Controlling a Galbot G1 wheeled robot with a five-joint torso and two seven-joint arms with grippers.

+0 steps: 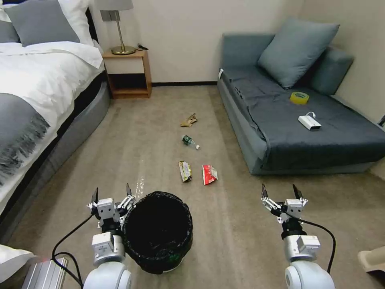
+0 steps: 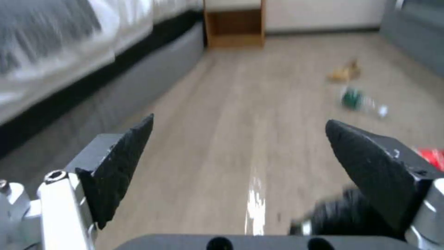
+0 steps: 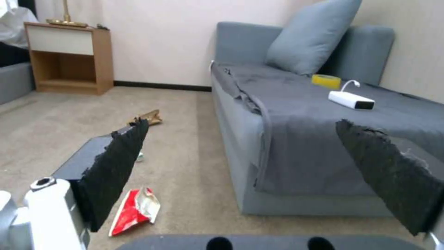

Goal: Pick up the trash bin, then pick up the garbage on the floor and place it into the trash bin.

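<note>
- Carpeted bedroom floor [image 1: 120, 160] is your work area, with a bed [image 1: 36, 92] on the left and a grey sofa [image 1: 304, 136] on the right.
- You are at the first step, I judge: the trash bin [image 1: 158, 230] stands on the floor, not lifted yet.
- Your left claw [image 1: 112, 194] hovers just beside the bin's left rim with its fingers apart and nothing between them. To grasp the bin, it must probably move so that one finger is inside the rim and one outside.
- Your right claw [image 1: 282, 191] hangs spread and empty, well apart from the bin, on the sofa side.
- Four pieces of garbage wait beyond the bin: a gold-green wrapper [image 1: 185, 171] and a red-white wrapper [image 1: 209, 174] nearest, then a small bottle [image 1: 190, 141], then crumpled brown paper [image 1: 189, 120] farthest.
- Between the claws and the litter, nothing blocks the way. The crinkly black bag liner may slip when pinched, so take care.
- Leave the yellow tape roll [image 1: 299, 97] and the white box [image 1: 309, 122] on the sofa. A nightstand [image 1: 128, 74] stands by the far wall.
</note>
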